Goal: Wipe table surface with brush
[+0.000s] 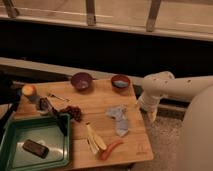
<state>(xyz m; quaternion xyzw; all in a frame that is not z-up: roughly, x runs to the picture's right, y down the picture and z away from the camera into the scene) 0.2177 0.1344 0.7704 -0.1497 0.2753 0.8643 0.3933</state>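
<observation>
1. Fingers of my gripper [149, 114] stand wide, with nothing between them.
2. The gripper hangs at the right of the frame, just off the right edge of the table [100, 101], pointing down from my white arm [172, 86].
3. The brush [59, 120] lies at lower left, well apart from me across the tabletop. It is a black stick slanting along the upper right corner of the green tray [11, 136], and I cannot tell whether it rests on the rim.
4. A dark block [35, 148] lies inside the tray.
5. A purple bowl [81, 80] and a red bowl with something blue inside [120, 81] stand along the far edge, the red one nearer to me.
6. A grey-blue cloth [119, 119] lies crumpled right of centre, the thing nearest my gripper.
7. A peeled banana [94, 139] and a red, sausage-like thing [111, 148] lie near the front edge.
8. A dark red cluster [75, 112] sits just right of the brush.
9. A thin metal utensil [57, 96] and an orange-topped object [29, 90] are at upper left.
</observation>
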